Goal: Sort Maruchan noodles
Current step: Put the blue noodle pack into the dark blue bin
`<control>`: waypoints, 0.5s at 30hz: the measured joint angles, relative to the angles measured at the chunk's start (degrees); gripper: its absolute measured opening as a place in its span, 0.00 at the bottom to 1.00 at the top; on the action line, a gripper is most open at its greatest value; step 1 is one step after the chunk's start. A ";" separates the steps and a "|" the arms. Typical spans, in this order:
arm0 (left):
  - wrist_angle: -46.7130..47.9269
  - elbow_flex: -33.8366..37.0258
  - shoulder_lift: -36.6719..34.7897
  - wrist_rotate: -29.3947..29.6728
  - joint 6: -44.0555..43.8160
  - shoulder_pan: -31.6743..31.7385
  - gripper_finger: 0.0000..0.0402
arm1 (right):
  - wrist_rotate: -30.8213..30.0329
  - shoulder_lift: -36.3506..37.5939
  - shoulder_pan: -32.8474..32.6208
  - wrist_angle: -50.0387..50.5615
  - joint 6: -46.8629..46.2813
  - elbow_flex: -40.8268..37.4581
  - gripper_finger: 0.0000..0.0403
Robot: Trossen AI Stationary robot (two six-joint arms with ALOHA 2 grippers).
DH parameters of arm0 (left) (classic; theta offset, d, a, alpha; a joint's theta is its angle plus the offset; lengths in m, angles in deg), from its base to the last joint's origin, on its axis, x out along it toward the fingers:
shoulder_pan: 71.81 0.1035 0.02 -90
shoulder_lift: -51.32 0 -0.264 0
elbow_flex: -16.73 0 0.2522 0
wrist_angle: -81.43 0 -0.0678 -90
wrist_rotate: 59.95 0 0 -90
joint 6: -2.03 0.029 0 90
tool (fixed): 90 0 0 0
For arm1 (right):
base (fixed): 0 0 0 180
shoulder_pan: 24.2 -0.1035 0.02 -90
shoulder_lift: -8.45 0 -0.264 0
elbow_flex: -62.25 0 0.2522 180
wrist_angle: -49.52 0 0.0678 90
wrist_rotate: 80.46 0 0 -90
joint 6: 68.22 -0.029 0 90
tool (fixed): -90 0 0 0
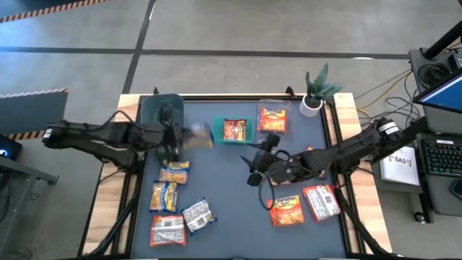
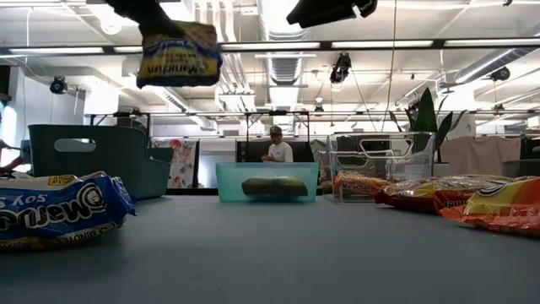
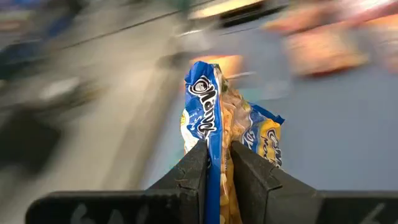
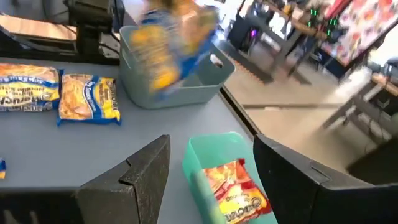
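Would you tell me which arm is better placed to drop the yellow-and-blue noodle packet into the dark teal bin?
The left. Its gripper already pinches the yellow-and-blue packet aloft beside the dark teal bin. The right gripper hangs mid-table with jaws open and empty, nearer the small teal bin.

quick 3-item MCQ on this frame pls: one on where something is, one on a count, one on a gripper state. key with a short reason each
1. Where is the orange packet nearest the table's middle back edge?
A. In the small teal bin
B. In the dark grey-green bin
C. Under the potted plant

2. How many packets lie on the table on the right arm's side?
A. None
B. Two
C. Five

3. What is the left gripper doing?
A. Open and empty
B. Shut on a yellow-and-blue packet
C. Resting on the table

Key: 1 A, the high view shows it inside the teal bin. 2 B, an orange one and a red-and-white one. 3 B, the left wrist view shows fingers pinching it, and the low view shows it lifted.
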 joint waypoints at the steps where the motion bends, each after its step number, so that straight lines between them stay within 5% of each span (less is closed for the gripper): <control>1: 1.69 -1.18 0.04 5.34 0.05 0.36 0.10 | -0.05 0.35 0.02 -2.43 1.45 -1.26 0.54; 6: 8.44 -2.47 -0.39 19.51 -1.06 6.70 0.10 | 0.09 2.00 0.11 -15.19 7.79 -6.58 0.54; 15: 11.74 2.28 1.98 15.99 -10.67 32.31 0.10 | 0.05 6.74 0.93 -16.39 10.21 -7.81 0.54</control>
